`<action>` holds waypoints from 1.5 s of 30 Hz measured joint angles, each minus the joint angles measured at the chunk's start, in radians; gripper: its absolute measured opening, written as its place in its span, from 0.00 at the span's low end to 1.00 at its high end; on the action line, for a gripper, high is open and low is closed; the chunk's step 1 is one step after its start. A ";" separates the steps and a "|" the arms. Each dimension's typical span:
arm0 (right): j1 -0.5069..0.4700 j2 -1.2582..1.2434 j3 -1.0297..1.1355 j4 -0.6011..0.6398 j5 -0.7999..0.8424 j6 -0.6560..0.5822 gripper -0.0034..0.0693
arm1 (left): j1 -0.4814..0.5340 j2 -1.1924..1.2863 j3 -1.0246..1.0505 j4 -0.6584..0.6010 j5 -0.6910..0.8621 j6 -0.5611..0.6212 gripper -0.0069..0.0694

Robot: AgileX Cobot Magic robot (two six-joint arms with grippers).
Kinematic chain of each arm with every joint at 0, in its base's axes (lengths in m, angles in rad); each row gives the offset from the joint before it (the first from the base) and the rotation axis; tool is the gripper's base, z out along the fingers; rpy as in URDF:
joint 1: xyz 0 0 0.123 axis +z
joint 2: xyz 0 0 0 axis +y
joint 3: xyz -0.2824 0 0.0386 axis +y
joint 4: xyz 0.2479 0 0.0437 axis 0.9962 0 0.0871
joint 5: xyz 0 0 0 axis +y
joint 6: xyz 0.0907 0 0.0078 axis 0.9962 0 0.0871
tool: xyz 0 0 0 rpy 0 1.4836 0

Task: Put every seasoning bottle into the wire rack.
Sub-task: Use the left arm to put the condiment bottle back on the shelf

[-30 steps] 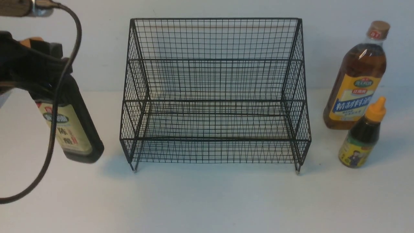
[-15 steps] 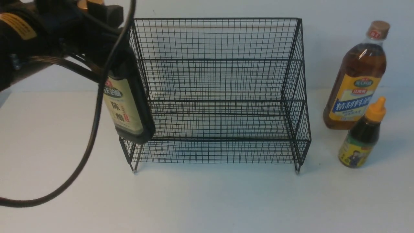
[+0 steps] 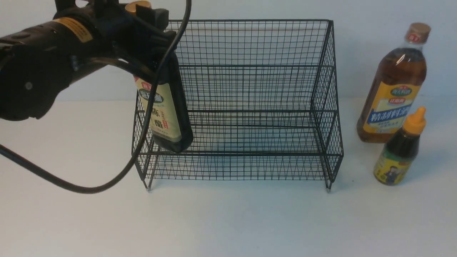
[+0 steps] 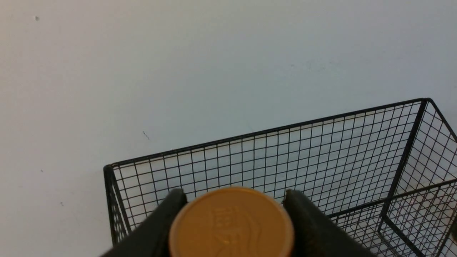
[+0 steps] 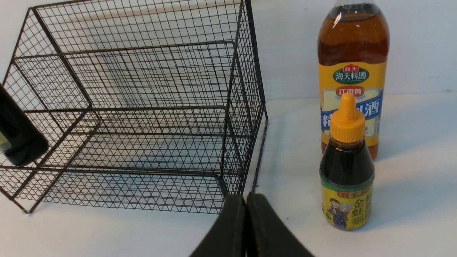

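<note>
My left gripper [image 3: 144, 14] is shut on the neck of the dark vinegar bottle [image 3: 165, 114], just under its tan cap [image 4: 231, 223]. The bottle hangs tilted over the left end of the black wire rack [image 3: 235, 107], its base just above the lower tier's front edge. The amber bottle with the yellow-blue label [image 3: 392, 85] and the small orange-nozzle squeeze bottle [image 3: 400, 150] stand on the table right of the rack. My right gripper [image 5: 246, 200] is shut and empty, held above the table well in front of the rack, out of the front view. The rack [image 5: 135, 107] holds no standing bottle.
A black cable [image 3: 107, 178] loops from my left arm down in front of the rack's left front corner. The white wall stands close behind the rack. White table [image 3: 228, 221] lies in front of the rack.
My left arm has carried the vinegar bottle up and to the right, from in the air left of the rack to over the rack's left end. The other two bottles have not moved.
</note>
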 joint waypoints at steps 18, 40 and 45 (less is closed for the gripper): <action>0.000 0.000 0.000 0.000 0.010 0.000 0.03 | -0.001 0.127 -0.014 -0.027 0.110 0.000 0.50; 0.000 0.000 0.000 0.000 0.011 0.000 0.03 | -0.001 0.117 -0.026 -0.027 0.152 -0.003 0.68; 0.000 0.000 0.000 0.000 0.011 0.000 0.03 | -0.001 0.071 -0.025 -0.022 0.155 0.000 0.68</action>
